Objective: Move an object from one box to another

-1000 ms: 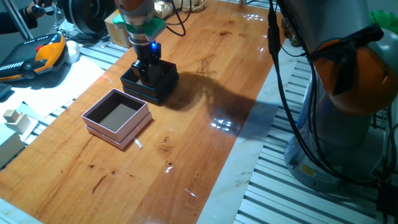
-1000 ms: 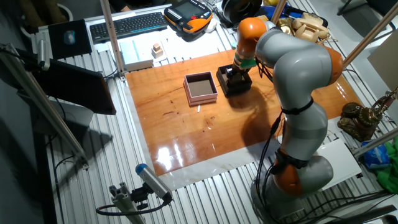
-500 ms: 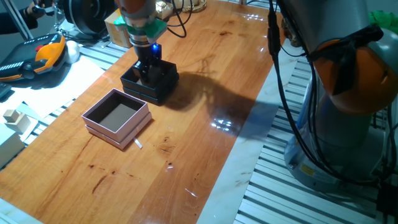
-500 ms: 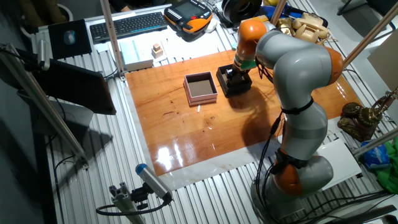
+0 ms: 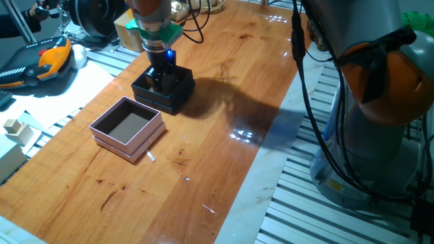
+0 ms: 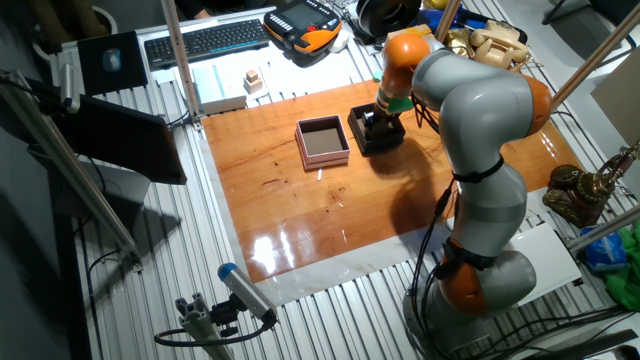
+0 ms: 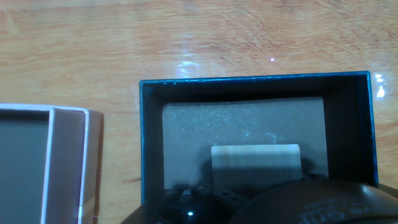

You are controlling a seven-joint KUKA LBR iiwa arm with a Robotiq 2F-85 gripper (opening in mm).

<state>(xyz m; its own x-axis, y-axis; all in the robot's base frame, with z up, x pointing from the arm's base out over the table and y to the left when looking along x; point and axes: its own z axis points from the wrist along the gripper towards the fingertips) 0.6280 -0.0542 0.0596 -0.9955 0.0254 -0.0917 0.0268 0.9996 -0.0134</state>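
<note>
The object [image 7: 255, 164], a pale beige cube, shows in the hand view inside the black box [image 7: 249, 84], over its tan floor near the closer wall. Its lower edge is hidden behind dark parts of my hand. In both fixed views my gripper [image 5: 161, 80] [image 6: 376, 122] reaches down into the black box [image 5: 178, 92] [image 6: 391, 139], and the cube is hidden there. The fingers do not show well enough to tell open from shut. The pink box [image 5: 146, 135] [image 6: 322, 157] [image 7: 68, 160] stands beside the black one with a bare dark floor.
A small white scrap [image 5: 150, 157] lies on the wood by the pink box. Pale blocks [image 5: 13, 127] and an orange-black pendant [image 5: 42, 59] sit off the table's left edge. The robot's base [image 6: 480, 285] stands at the right, and a keyboard [image 6: 205, 40] lies behind.
</note>
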